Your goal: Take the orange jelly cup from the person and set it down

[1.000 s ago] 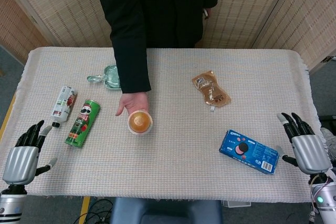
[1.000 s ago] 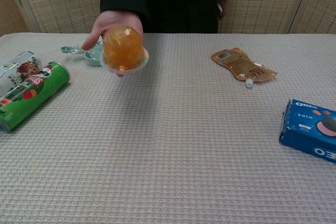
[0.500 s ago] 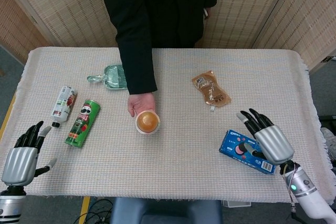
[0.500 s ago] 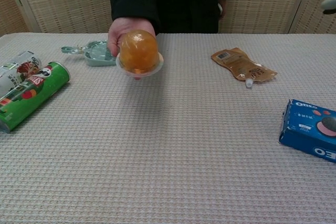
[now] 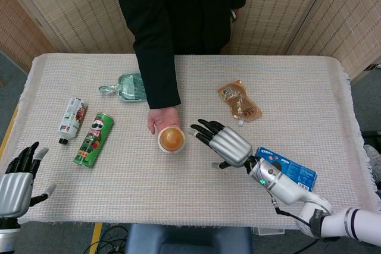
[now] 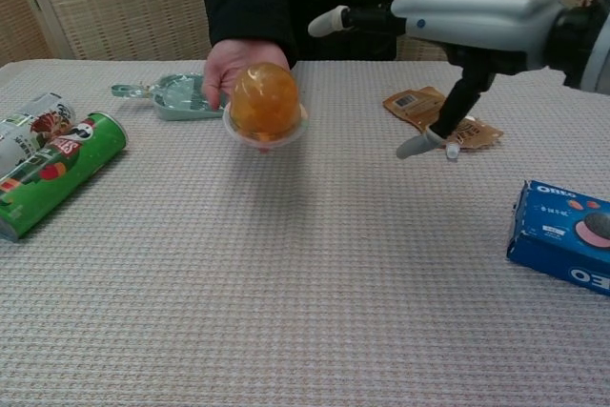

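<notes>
**Jelly cup offered, right hand beside it with fingers spread**

Jelly cup (image 5: 171,139) sits in the person's hand (image 5: 162,119), held out above the middle of the cloth-covered table (image 5: 196,188); it is orange, with a clear rim, and is raised off the cloth, as the chest view shows (image 6: 264,104). The person's fingers are behind and under it.

The robot's right hand (image 5: 223,144) is just beside the cup on its right, palm down, fingers (image 5: 201,130) stretched out and apart toward the cup. It holds nothing, and a narrow gap shows between the fingertips and the cup's rim. In the chest view the same hand (image 6: 457,26) is high above the table, its thumb hanging down in front of the brown pouch (image 6: 440,115).

The left hand (image 5: 16,181) is at the near left edge of the table, well apart from the cup, fingers spread and released, grasping nothing.

On the cloth lie a green crisp can (image 5: 94,139) and a white bottle (image 5: 72,119), side by side at the left. A pale green scoop (image 5: 127,85) lies near the person's sleeve. The brown pouch is right of centre, toward the far side. A blue biscuit box (image 5: 292,173) lies near the right edge, partly hidden by the right forearm in the head view.
</notes>
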Controlling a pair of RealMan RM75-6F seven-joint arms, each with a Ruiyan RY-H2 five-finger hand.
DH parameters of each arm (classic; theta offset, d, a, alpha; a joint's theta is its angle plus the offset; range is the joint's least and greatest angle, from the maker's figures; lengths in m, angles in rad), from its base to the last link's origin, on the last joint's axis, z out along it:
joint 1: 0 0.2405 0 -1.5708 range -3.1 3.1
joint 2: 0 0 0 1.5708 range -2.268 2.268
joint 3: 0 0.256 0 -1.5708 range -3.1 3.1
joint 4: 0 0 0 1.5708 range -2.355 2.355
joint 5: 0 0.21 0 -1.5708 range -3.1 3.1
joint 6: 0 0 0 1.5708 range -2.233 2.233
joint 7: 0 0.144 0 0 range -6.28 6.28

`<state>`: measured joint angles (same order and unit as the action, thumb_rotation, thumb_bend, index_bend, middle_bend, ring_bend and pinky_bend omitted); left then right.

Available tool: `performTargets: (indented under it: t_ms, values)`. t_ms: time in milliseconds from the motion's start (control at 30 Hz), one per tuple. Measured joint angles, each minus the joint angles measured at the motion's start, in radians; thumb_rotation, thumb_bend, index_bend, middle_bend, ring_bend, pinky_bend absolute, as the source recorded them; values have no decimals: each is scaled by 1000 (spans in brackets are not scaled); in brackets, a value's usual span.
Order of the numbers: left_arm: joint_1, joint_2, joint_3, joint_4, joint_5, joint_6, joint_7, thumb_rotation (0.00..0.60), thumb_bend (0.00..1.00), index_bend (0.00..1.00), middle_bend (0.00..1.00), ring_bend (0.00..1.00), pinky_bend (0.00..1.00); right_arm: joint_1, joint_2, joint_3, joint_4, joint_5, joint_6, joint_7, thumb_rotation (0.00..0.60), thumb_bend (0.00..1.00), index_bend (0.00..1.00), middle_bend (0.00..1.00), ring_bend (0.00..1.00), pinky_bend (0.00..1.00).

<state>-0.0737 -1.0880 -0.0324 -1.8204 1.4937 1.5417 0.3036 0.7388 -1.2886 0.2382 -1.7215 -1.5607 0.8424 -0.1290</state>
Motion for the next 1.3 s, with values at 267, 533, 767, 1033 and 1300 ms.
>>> performTargets:
  t_ms: [267,533,767,1033,1300]
  values:
    - [9,7,-3,14,-7,5,-29,600,223,143,48,97,219,157,-144,51,134,94,-104,-28,600,153,0,73,18,150]
    - [18,7,-3,35,-16,5,-55,600,223,145,48,97,219,237,-215,49,214,161,-152,-63,600,217,19,90,20,187]
    - [23,6,-4,47,-13,9,-70,600,223,161,48,97,219,255,-256,36,257,158,-107,-85,600,506,306,271,190,499]
    - [26,1,-6,51,-13,10,-74,600,224,161,48,97,219,248,-271,25,284,103,6,-57,600,593,507,394,358,722]
    - [13,1,-11,42,-9,-5,-58,600,223,162,48,97,219,185,-146,7,204,80,92,-19,600,592,507,406,376,738]
